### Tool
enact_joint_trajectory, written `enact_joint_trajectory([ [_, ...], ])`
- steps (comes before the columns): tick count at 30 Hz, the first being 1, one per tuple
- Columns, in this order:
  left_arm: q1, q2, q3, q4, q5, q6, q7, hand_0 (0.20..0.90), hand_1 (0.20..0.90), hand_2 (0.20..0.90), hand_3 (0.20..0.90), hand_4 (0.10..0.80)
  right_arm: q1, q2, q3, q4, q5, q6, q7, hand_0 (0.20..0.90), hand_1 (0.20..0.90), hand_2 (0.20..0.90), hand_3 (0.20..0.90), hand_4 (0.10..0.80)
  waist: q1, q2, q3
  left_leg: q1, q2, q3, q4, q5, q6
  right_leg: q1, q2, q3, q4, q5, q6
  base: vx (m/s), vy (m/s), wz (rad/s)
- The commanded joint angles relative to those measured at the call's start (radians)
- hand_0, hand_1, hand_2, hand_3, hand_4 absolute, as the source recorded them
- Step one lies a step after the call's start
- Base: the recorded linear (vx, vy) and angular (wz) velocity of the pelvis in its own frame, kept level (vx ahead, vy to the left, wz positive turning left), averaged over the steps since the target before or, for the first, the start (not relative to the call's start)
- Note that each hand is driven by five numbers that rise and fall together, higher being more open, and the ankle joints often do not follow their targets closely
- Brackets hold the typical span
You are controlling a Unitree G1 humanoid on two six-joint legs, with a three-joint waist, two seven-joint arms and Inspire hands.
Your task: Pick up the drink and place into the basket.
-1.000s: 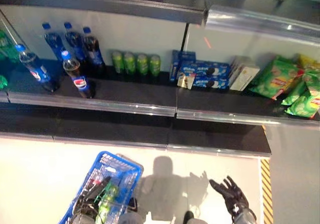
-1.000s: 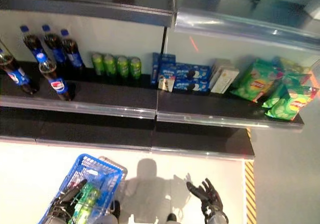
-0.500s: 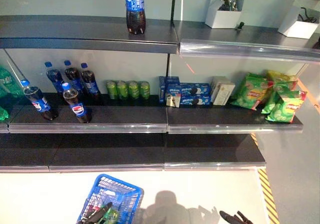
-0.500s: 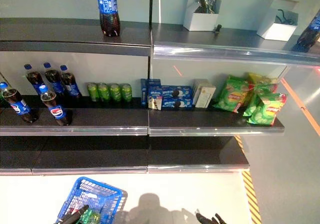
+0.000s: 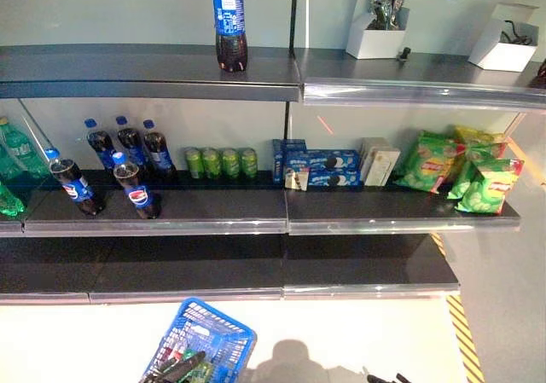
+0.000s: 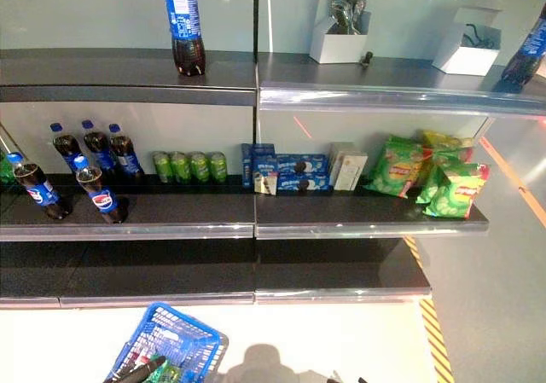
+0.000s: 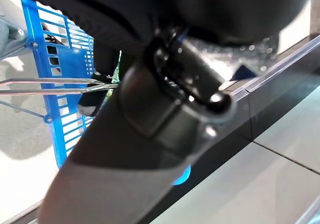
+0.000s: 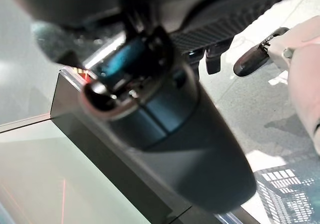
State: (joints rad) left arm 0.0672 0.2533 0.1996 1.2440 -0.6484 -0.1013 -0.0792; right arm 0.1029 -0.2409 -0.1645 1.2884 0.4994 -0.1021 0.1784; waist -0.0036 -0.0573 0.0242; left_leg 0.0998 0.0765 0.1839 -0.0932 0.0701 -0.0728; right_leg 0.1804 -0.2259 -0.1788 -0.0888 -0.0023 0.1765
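Note:
Cola bottles stand at the left of the middle shelf, with green cans beside them. One tall cola bottle stands on the top shelf. The blue wire basket hangs low at the left and holds something green. My left hand lies over the basket's top; its wrist view shows the metal handle running into the hand. Only the fingertips of my right hand show at the bottom edge, spread, far below the shelves and holding nothing.
Blue cookie boxes and green chip bags fill the middle shelf's right half. White boxes sit on the top shelf. Green bottles stand at the far left. A dark lower shelf juts out. Yellow-black floor tape runs at the right.
The camera has tilted up, so the shelves sit lower in view and the top shelf shows. Both hands and the basket have slipped towards the bottom edge; the right hand stays spread.

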Motion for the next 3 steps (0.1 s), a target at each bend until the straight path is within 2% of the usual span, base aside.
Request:
enact_joint_trajectory([
  [1,-0.028,0.067,-0.030,-0.009,0.110,-0.118,-0.056,0.300,0.300,0.300,0.200,0.100,-0.066,-0.080,0.006,0.052,-0.020,-0.018,0.031,0.900,0.900,0.900,0.900,0.800,0.051,0.060,0.024,0.053,-0.022,0.001,0.025,-0.130,0.020,-0.065,0.019,-0.045,0.038,0.036,-0.021,0.000,0.000,0.00],
  [3,-0.030,0.065,-0.034,-0.014,0.114,-0.113,-0.060,0.300,0.300,0.300,0.200,0.100,-0.068,-0.076,0.011,0.054,-0.022,-0.019,0.032,0.900,0.900,0.900,0.900,0.800,0.053,0.059,0.024,0.053,-0.022,0.000,0.025,-0.130,0.020,-0.064,0.019,-0.045,0.038,0.036,-0.020,0.000,0.000,0.00],
])
